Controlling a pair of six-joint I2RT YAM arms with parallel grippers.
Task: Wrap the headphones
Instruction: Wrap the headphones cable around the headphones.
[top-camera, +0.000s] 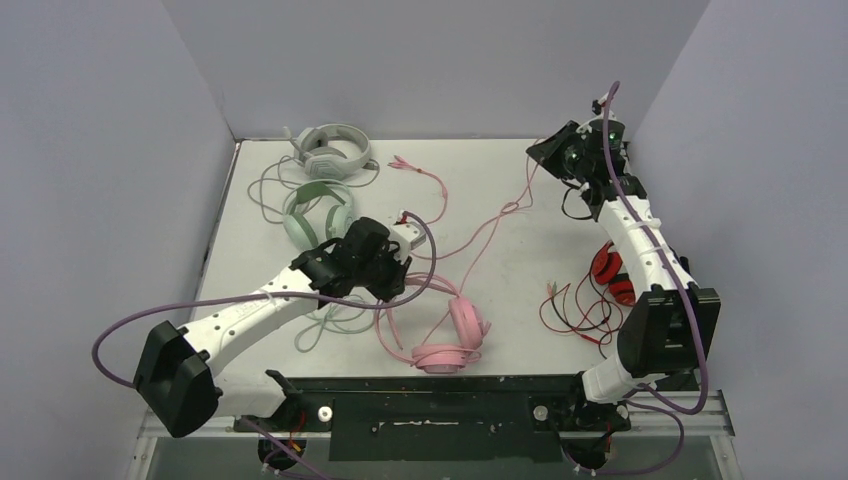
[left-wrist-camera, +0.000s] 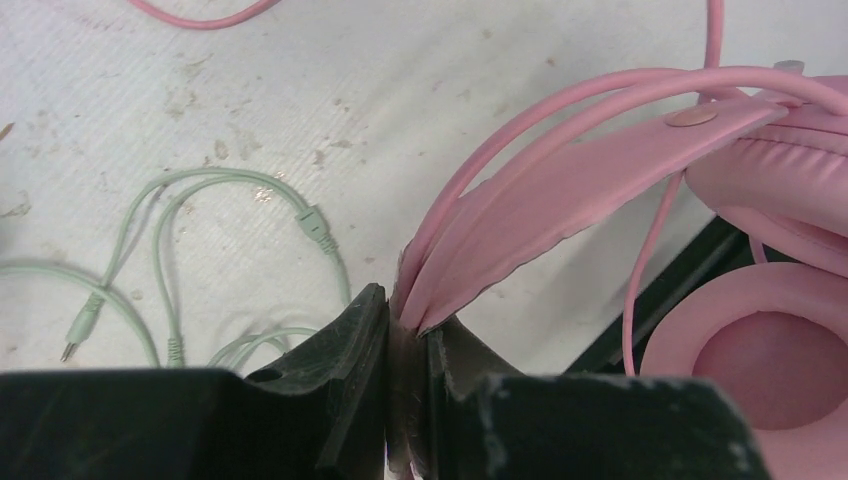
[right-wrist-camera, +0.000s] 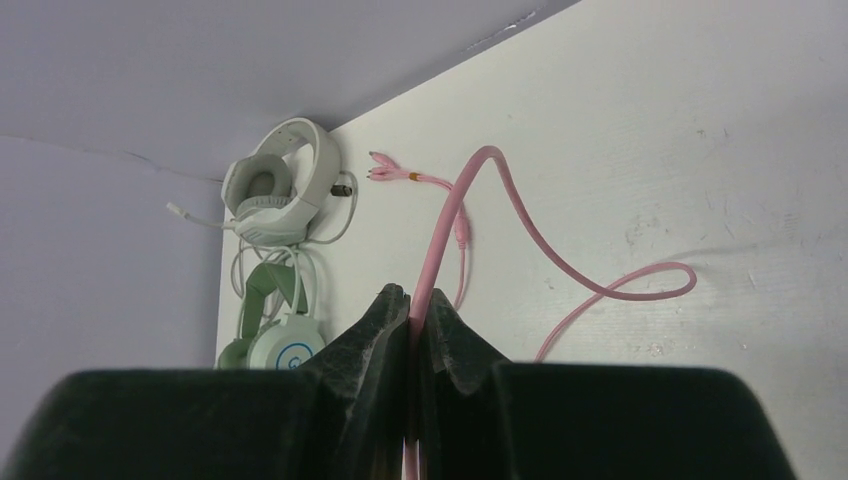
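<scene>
Between the jaws of the left pincer sits the padded band of the pink headset, clamped narrow near the front edge of the surface. The right pincer, raised at the far right, is pinched tight on the pink cable, which runs loose across the surface to its plugs. No loop lies round the band, so I judge the wrapping barely begun. The mint headset and white headset sit far left, untouched, their cables sprawled. A red headset is half hidden behind the right arm. From above, both pincers' tips are masked by their own housings.
</scene>
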